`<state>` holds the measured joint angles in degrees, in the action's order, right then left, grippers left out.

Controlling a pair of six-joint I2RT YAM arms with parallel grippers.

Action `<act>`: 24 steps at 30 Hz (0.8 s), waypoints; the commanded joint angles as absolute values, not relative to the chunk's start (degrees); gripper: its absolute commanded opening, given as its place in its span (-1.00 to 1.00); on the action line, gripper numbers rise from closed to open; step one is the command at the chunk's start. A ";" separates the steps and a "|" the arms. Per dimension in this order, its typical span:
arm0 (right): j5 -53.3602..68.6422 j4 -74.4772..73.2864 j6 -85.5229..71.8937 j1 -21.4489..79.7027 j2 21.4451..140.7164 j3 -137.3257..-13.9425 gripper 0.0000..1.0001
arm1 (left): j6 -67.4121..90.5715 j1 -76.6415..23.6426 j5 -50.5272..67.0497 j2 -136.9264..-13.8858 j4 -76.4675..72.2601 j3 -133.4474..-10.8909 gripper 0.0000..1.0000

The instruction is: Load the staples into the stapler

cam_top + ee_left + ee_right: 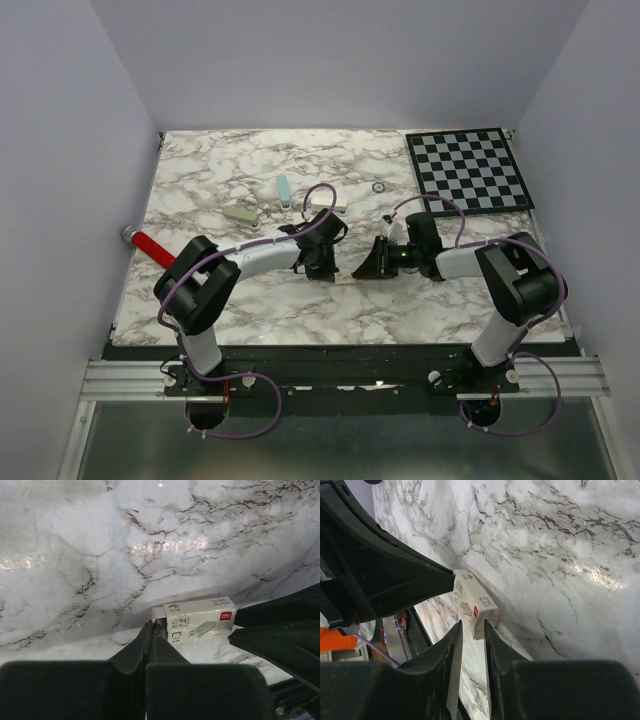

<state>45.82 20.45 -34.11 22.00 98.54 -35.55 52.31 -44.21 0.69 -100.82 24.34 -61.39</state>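
Observation:
A small white staple box (200,619) with a red logo lies on the marble between both grippers. It also shows in the top view (343,283) and the right wrist view (472,605). My left gripper (152,625) is shut, its tips touching the white inner tray at the box's left end. My right gripper (472,624) is narrowly open, its fingertips (486,623) straddling the box's other end with a gap showing. The grey staples are hidden. A pale teal oblong (284,190) lies far back; I cannot tell if it is the stapler.
A beige oblong block (241,214) lies at the back left and a red marker (150,247) at the left edge. A small ring (379,187) and a checkerboard (470,168) are at the back right. The table's front edge is near the box.

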 commanded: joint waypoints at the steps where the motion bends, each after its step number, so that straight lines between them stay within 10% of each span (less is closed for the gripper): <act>1: 48.34 23.82 -35.16 21.80 100.11 -35.24 -0.37 | 53.09 -44.21 2.29 -100.55 23.99 -61.26 -1.00; 24: 45.26 24.43 -37.71 19.42 98.87 -33.05 -0.38 | 53.09 -43.07 2.99 -99.84 23.55 -59.85 -1.00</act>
